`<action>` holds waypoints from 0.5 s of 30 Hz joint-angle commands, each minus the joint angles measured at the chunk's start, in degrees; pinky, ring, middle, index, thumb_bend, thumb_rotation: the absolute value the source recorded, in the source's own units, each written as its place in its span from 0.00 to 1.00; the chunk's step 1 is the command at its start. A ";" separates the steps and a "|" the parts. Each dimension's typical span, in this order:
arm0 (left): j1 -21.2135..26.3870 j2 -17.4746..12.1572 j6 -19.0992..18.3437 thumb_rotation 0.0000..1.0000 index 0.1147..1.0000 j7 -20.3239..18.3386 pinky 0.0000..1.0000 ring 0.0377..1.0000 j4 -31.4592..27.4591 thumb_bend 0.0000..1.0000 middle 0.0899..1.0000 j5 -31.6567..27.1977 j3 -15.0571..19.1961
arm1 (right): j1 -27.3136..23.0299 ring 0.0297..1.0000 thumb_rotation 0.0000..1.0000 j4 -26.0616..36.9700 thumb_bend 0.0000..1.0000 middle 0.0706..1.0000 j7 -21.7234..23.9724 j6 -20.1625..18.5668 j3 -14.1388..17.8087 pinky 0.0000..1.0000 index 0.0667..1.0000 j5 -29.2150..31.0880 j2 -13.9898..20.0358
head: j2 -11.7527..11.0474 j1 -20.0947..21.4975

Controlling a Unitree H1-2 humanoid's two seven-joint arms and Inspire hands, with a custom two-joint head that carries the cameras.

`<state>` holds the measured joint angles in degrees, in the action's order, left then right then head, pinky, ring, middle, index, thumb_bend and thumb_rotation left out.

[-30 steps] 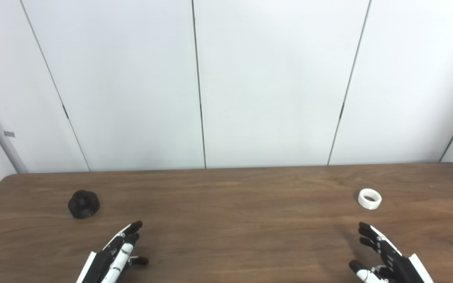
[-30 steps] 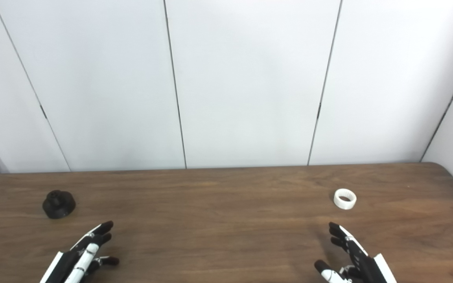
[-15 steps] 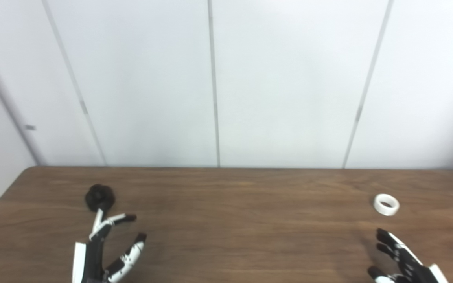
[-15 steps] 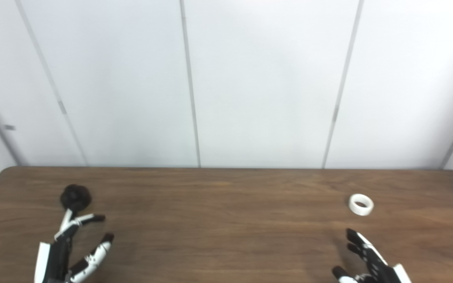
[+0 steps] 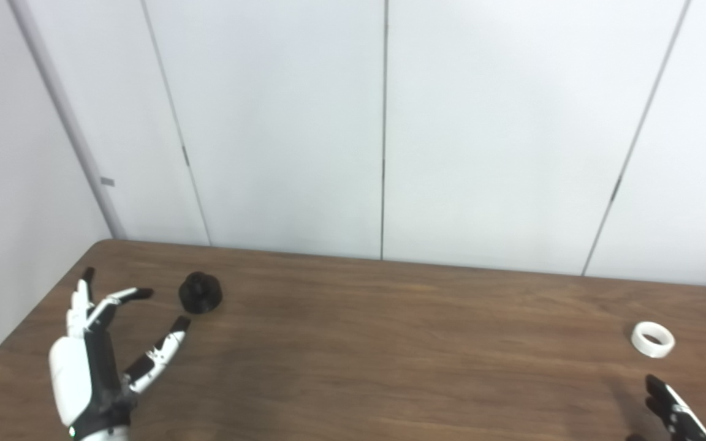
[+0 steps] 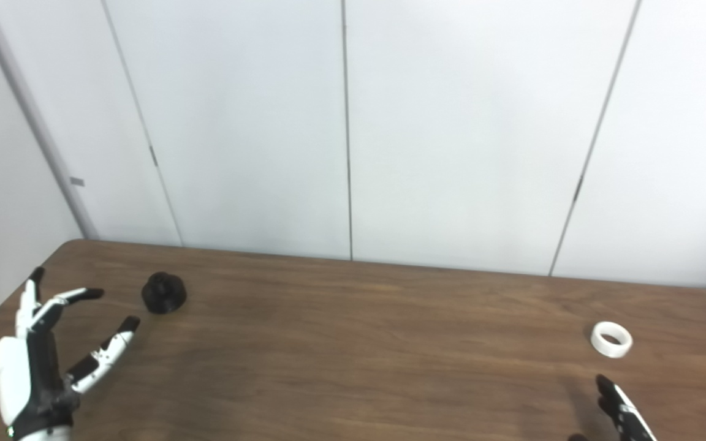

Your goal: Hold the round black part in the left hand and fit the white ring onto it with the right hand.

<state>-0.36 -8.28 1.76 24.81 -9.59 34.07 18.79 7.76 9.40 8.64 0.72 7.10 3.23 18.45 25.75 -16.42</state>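
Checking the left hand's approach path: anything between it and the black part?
Nothing. Only bare table lies between the open left hand and the round black part; both eye views show it.

Two head cameras side by side, facing down over table [image 5: 390, 343]

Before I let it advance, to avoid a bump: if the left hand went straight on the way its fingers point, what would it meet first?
Probably nothing: the left hand points past the round black part, which sits to its right. Depth is uncertain.
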 commanded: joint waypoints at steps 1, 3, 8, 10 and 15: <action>2.65 -2.02 -1.80 0.36 0.60 2.15 1.00 1.00 0.19 0.82 1.00 3.50 0.21 | -0.24 0.98 0.45 -0.98 0.27 0.99 0.11 0.72 1.30 0.90 0.97 0.33 1.58 | 0.02 -0.83; 3.86 -3.14 -3.83 0.37 0.59 2.43 1.00 1.00 1.70 0.84 1.00 4.74 0.10 | -0.29 0.97 0.46 -1.22 0.27 0.99 0.15 0.92 1.50 0.90 0.97 0.40 1.82 | -0.11 -1.89; 7.30 -5.14 -7.96 0.35 0.60 1.77 1.00 1.00 5.71 0.89 1.00 4.53 -0.51 | -0.14 0.90 0.58 -1.78 0.37 0.92 -0.68 0.61 2.08 0.83 0.91 -1.69 2.43 | -0.29 -4.47; 8.65 -5.88 -9.75 0.35 0.60 0.64 1.00 1.00 6.98 0.90 1.00 4.07 -1.07 | -0.10 0.90 0.62 -2.41 0.40 0.92 -0.43 1.13 2.33 0.82 0.90 -1.73 2.77 | -0.35 -5.43; 11.63 -8.16 -13.19 0.33 0.62 -2.69 1.00 1.00 11.64 0.94 1.00 2.34 -2.93 | 0.18 0.90 0.69 -2.96 0.43 0.92 -0.10 2.11 2.47 0.82 0.89 -2.12 3.51 | -0.40 -6.31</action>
<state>9.25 -14.59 -11.15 22.12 2.15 36.31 16.19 7.46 7.32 9.34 2.79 8.01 2.62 20.02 25.31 -22.76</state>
